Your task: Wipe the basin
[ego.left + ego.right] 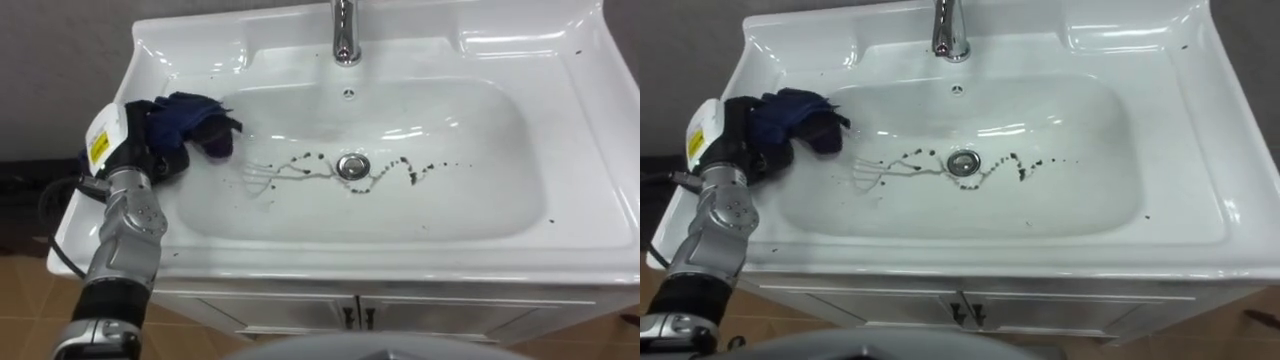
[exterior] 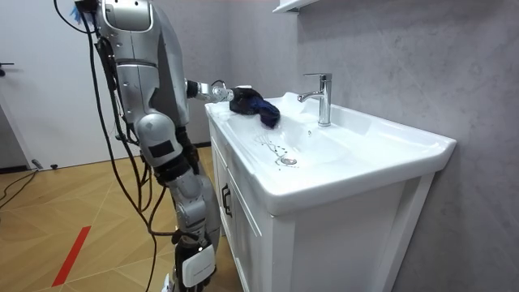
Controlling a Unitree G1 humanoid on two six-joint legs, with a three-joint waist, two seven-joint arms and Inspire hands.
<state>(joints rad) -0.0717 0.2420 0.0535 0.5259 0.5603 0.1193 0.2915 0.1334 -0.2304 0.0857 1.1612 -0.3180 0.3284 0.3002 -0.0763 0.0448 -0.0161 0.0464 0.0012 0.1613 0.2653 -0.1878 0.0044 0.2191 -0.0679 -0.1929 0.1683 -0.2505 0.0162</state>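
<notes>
Left eye view: your left hand is clenched on the dark blue cloth, sitting at the left rim of the basin. The cloth spills over the slope, ready to sweep, I'd say. Dark specks trail off to the hand's right, round the drain.

Room view: your right hand hangs low beside the cabinet, and I can't tell its grip.

Right eye view: the faucet stands beyond the hand, off to its right. Nothing looks set to block the stroke.

Bathroom washstand setting.
White ceramic basin with chrome tap on a white vanity cabinet against a grey wall.
</notes>
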